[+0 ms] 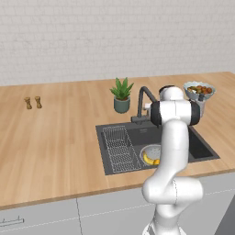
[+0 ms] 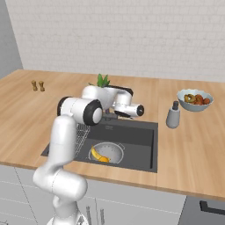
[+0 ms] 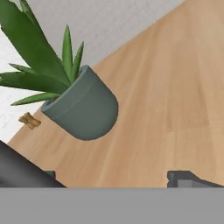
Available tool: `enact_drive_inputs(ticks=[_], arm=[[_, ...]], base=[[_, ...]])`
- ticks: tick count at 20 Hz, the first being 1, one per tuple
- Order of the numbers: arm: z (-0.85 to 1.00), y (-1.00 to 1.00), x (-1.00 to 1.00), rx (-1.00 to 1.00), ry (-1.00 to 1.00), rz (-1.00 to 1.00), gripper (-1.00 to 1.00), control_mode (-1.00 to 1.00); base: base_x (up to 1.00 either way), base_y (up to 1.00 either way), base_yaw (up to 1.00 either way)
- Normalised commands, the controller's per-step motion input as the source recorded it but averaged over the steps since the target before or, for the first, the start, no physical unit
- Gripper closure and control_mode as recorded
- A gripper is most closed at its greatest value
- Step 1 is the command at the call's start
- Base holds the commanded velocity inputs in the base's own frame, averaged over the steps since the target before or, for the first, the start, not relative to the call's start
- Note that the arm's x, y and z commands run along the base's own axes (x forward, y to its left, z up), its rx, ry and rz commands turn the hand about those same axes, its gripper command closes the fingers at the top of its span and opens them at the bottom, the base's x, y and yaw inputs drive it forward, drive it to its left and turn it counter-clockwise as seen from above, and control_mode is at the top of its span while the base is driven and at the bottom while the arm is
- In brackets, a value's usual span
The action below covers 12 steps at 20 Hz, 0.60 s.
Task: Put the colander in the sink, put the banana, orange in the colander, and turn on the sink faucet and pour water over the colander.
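Gripper (image 3: pixel 116 183): mine, jaws spread wide, nothing between them, facing the potted green succulent in its grey-green pot (image 3: pixel 83 109) behind the sink.

Silver-grey perforated metal colander (image 2: pixel 107 152): seated in the dark grey rectangular recessed sink (image 2: pixel 140 136), toward the counter's (image 1: pixel 55 137) front edge, beside the wire rack (image 1: pixel 117 147).

Small curved yellow banana (image 2: pixel 97 155): lying inside the colander.

Small round bright-orange fruit (image 1: pixel 156 161): a sliver of orange shows just beside the banana; I judge it loaded.

Dark grey angular faucet (image 1: pixel 143 103): at the sink's rear edge; no stream visible.

Step in hand: reaching for the faucet. Next move, by my reckoning: find its side lever and push it open.
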Motion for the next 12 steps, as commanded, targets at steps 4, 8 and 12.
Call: enact_drive_inputs(ticks=[4, 8, 12], arm=[[-0.23, -0.15, 0.18, 0.00, 0.00, -0.04, 1.00, -1.00], [-0.15, -0.30, 0.11, 0.00, 0.00, -0.05, 1.00, -1.00], [-0.13, -0.79, 0.04, 0.00, 0.00, -0.09, 1.00, -1.00]], base=[[0.00, 0.00, 0.00], [0.00, 0.00, 0.00], [0.00, 0.00, 0.00]])
